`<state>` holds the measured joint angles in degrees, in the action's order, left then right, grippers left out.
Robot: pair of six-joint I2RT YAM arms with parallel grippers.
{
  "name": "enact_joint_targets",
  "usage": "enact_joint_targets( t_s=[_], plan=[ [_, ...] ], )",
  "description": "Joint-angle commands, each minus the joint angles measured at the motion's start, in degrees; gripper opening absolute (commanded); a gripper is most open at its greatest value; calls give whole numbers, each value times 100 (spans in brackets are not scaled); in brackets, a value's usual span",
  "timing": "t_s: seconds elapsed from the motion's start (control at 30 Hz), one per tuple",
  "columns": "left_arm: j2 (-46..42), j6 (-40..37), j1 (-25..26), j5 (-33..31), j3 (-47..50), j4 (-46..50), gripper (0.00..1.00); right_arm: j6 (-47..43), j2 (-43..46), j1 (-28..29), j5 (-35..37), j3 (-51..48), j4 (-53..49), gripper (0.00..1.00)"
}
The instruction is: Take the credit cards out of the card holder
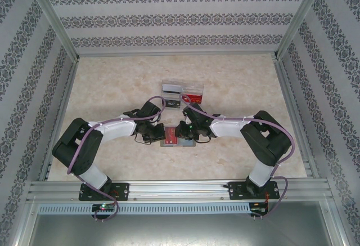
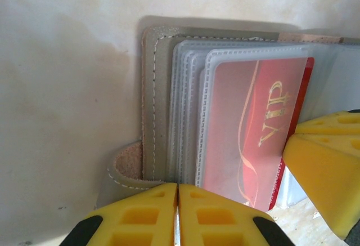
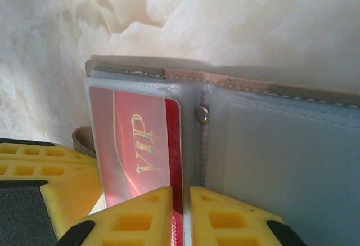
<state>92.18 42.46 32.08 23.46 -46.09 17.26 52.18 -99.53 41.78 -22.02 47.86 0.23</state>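
credit card (image 3: 138,144), red: long axis runs away from right fingers (image 3: 170,200), slightly open around its exposed edge; left fingers (image 2: 175,201) clamp card holder (image 2: 154,105).

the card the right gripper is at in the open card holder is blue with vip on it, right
No, the card is red, not blue. The right wrist view shows its gold VIP lettering. It sits partly in a clear sleeve of the open card holder, and the right gripper is slightly open around its edge.
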Motion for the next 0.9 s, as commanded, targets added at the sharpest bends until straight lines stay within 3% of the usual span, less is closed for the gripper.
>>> enact_joint_targets(
  t_s=[0.0,0.23,0.87],
  plan=[
    [151,11,110,-105,-87,61,11,-77,-107,32,-133,113,19,14],
    [163,4,106,-164,-85,118,10,-116,35,-24,-74,36,-89,0],
    [64,-65,106,-280,-149,346,9,-257,397,-287,-182,-306,-54,2]
  ],
)
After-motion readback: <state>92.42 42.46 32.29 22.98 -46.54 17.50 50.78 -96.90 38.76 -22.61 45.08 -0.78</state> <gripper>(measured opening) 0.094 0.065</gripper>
